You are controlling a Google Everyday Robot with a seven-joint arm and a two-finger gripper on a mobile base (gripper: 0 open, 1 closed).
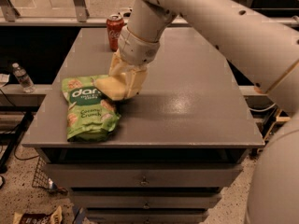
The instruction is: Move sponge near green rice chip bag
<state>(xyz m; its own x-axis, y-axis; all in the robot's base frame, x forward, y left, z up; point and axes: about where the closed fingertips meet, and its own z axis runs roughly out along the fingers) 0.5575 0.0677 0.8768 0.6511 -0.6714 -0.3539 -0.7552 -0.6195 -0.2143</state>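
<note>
The pale yellow sponge [111, 87] is held in my gripper [122, 84], low over the grey table [187, 101]. The gripper is shut on the sponge, its cream fingers [135, 80] wrapped around it. The sponge's left end overlaps the top right corner of the green rice chip bag [86, 111], which lies flat at the table's front left, with "dang" lettering showing. My white arm comes down from the upper right.
A red soda can [115, 31] stands at the table's back left edge. A water bottle [22, 77] stands on a ledge to the left of the table. Drawers [145, 178] sit under the tabletop.
</note>
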